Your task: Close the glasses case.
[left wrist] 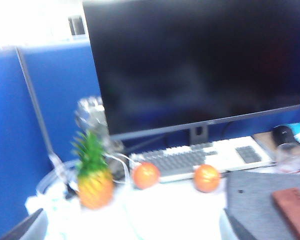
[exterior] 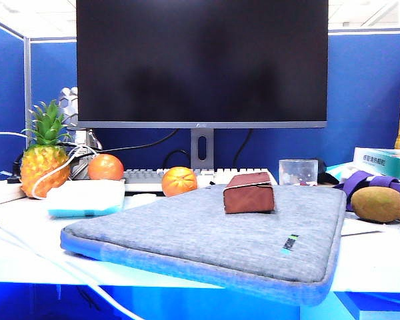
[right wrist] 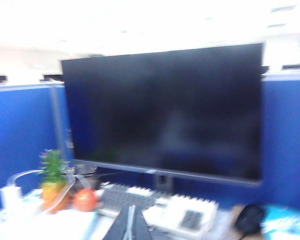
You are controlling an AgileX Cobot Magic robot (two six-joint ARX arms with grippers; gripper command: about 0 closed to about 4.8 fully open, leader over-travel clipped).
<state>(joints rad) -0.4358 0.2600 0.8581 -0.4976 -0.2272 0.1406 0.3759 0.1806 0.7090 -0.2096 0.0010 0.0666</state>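
Left pincer: both fingertips show [left wrist: 25, 227] at the bottom of the left wrist view; the rest is cut off. Absent from the exterior view. Released, jaws wide.
Pineapple [exterior: 45, 157]: upright at the far left of the counter [exterior: 27, 267], white cable looped across it; blurred in both wrist views.
Oranges: one [exterior: 105, 167] just beside the pineapple, another [exterior: 179, 181] near the keyboard [exterior: 147, 179]; soft smears in the left wrist view.
Monitor [exterior: 201, 60]: dark, top edge cut off in the exterior view; large in both wrist views.
Sleeve [exterior: 213, 233]: grey fabric, lying across the counter, near edge overhanging; only a corner shows in the left wrist view.
Case [exterior: 249, 193]: reddish-brown, on the sleeve's far part, right of centre, flap down as far as I can tell. In the left wrist view only a blurred end [left wrist: 295, 210] shows, cut by the frame.
Right pincer: a thin dark shape [right wrist: 130, 225] at the frame edge, too blurred and cropped to tell released from clenched. Absent from the exterior view.
Kiwis [exterior: 377, 204]: far right, one cut off by the frame.
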